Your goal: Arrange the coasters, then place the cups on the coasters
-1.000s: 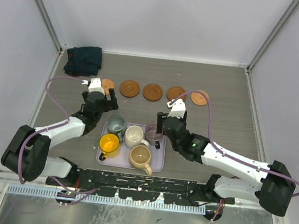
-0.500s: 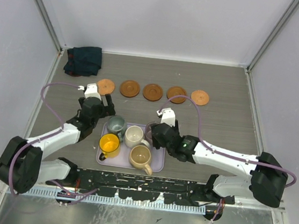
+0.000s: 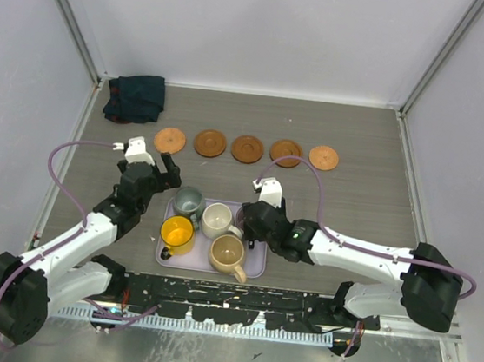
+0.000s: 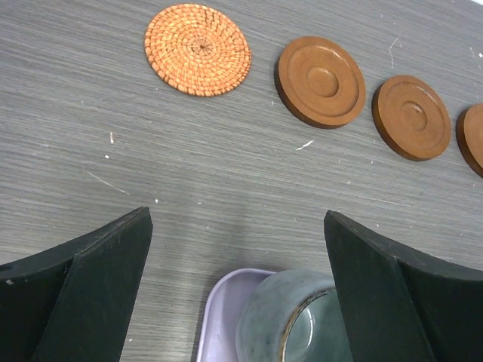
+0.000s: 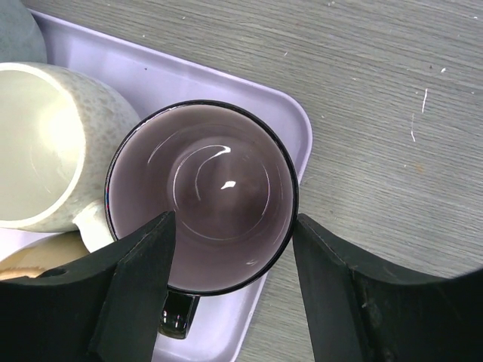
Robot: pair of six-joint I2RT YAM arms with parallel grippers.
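Note:
Five coasters lie in a row at the back: a woven orange one, brown ones and an orange one. The grey-green, white, yellow and tan cups stand on the lavender tray. My left gripper hangs open over bare table just beyond the grey-green cup. My right gripper is open directly above the purple cup, its fingers to either side of the rim.
A dark folded cloth lies in the back left corner. Metal frame posts and grey walls close off the table on three sides. The tray's far right corner sits beside the purple cup.
My left arm has drawn back from the woven coaster toward the near left. My right gripper has moved nearer and left, down over the purple cup, its jaws narrowing slightly.

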